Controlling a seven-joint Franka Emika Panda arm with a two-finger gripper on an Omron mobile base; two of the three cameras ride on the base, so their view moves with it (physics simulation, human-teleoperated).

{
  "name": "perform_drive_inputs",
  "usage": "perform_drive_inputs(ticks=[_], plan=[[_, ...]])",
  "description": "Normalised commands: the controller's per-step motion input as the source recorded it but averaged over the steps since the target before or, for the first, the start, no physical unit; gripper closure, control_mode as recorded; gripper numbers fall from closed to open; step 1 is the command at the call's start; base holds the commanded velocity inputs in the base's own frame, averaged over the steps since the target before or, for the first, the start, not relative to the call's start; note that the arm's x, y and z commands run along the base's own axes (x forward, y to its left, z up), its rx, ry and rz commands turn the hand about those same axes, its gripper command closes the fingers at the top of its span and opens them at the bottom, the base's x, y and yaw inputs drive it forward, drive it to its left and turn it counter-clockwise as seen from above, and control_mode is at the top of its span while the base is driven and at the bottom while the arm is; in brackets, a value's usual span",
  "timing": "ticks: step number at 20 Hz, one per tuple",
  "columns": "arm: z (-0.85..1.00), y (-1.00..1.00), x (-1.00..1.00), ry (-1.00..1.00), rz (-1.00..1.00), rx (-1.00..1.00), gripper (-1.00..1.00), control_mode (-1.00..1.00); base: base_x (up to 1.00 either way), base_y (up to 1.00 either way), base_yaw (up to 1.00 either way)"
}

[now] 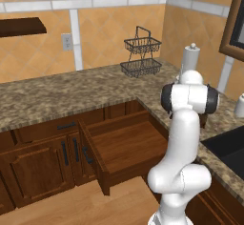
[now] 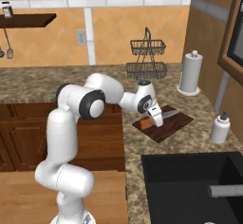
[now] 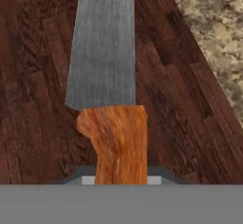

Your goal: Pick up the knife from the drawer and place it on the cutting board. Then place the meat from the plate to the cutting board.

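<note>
The tool [image 2: 157, 119] is clamped on the orange handle of the knife [image 3: 105, 71], whose blade lies flat along the cutting board [image 2: 163, 123] on the bench [image 2: 199, 109] near the sink's far corner. Best to part the jaws fully, then lift straight up so the handle is not dragged off the board.

No readable text, labels, brands or numbers anywhere; nothing legible on the wall outlet [image 1: 66, 41] above the counter [image 1: 57, 95] either.
</note>
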Motion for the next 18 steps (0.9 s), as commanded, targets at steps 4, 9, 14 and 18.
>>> perform_drive_inputs(ticks=[4,9,14,18], plan=[[0.08,0.0,-0.14,-0.13,0.0,0.02,-1.0,-1.0,0.0,0.0,0.0],[0.87,0.3,-0.71,-0.33,0.0,0.01,-1.0,-1.0,0.0,0.0,0.0],[1.0,0.86,-0.92,-0.28,0.02,-0.03,-1.0,-1.0,0.0,0.0,0.0],[1.0,1.0,-0.48,-0.05,0.04,-0.14,-1.0,-1.0,0.0,0.0,0.0]])
